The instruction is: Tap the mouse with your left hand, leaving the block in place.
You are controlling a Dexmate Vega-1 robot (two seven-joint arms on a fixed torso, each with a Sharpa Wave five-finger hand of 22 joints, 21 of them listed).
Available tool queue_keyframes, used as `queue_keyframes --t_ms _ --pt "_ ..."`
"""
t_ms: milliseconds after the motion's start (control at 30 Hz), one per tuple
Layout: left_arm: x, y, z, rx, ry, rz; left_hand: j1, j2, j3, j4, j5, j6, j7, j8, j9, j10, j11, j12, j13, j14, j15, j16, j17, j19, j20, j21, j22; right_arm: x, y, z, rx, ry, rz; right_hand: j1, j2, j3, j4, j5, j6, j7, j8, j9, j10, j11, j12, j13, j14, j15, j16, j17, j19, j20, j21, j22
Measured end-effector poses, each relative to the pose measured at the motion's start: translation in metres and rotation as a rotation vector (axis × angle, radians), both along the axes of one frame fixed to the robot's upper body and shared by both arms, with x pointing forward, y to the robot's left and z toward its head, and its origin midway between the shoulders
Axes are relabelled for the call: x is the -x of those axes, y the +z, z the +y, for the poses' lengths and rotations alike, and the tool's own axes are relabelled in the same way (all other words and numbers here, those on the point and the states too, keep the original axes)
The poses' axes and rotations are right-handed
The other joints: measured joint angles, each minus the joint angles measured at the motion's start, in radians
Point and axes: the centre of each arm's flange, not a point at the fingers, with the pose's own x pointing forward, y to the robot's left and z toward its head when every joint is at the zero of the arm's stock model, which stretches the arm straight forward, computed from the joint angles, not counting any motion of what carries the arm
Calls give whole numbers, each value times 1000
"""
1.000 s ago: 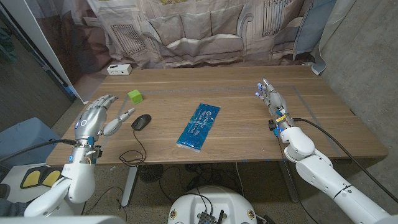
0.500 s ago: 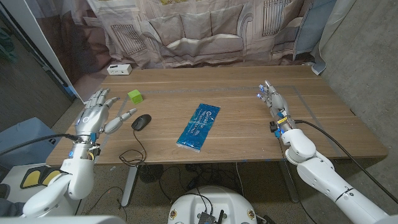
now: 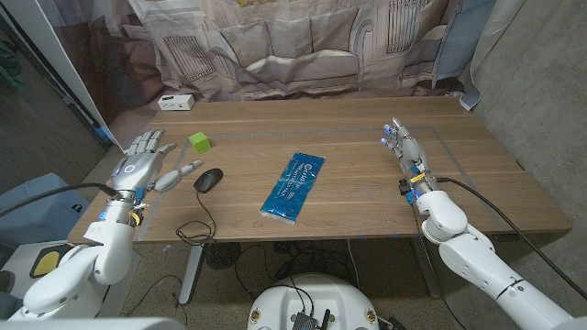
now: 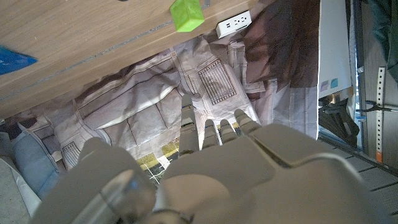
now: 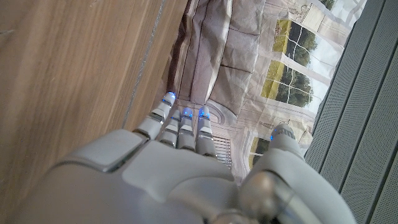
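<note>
Mouse: small black corded computer mouse [image 3: 208, 180] on the wooden table [image 3: 348, 137], near its left front part; thin cable trailing toward the front edge
Block: small green cube block [image 3: 198, 141] behind the mouse, apart from it; seen also from the left wrist [image 4: 186, 14]
Left hand: left hand [image 3: 145, 168] at the table's left edge, fingers spread and holding nothing; thumb pointing toward the mouse, just short of it, not touching
Right hand: right hand [image 3: 404, 148] over the table's right part, fingers straight and together, grasping nothing; well apart from the mouse
Other: blue plastic gel pack [image 3: 293, 188] lying mid-table; white power strip [image 3: 175, 102] at the far left corner
</note>
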Motion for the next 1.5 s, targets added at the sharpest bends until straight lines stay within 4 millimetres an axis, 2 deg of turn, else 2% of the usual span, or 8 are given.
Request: queue_keyframes --t_ms 133,300,533,1167,1500 --pt "-3 1 0 -8 9 42 -4 -4 -10 1 0 11 -1 0 0 -1 1 0 0 -5 -5 1 0 0 0 5 0 1 2 0 3 0 -4 0 0 0 0 0 0 0 0 0 0 0 0 0 0 0 0 0 0 0 0 0" --pt "-2 10 -5 -33 6 68 -21 -5 -19 11 4 26 -4 5 0 -1 13 5 0 0 1 13 0 9 24 16 0 2 2 -1 4 -5 1 0 0 0 0 0 0 0 0 0 0 0 0 0 0 0 0 0 0 0 0 0" --pt "-3 14 -6 -50 15 117 -34 -8 -26 18 7 68 14 17 0 -5 9 9 -5 3 -2 13 0 4 36 16 0 5 3 -2 4 -8 0 0 0 0 0 0 0 0 0 0 0 0 0 0 0 0 0 0 0 0 0 0" --pt "-10 25 -14 -99 27 163 -49 -4 -41 25 11 117 5 24 0 -10 -1 16 -5 3 -13 13 0 4 36 18 0 7 3 -6 -2 -21 6 0 0 0 0 0 0 0 0 0 0 0 0 0 0 0 -7 0 0 0 0 0" --pt "-21 18 -14 -115 37 220 -51 -1 -42 26 15 135 -6 24 0 -5 -6 16 -4 13 -24 17 0 4 36 24 0 9 7 -7 -5 -24 -2 0 0 -3 -3 0 0 0 -4 0 0 0 0 0 0 0 -7 0 -4 4 0 0"
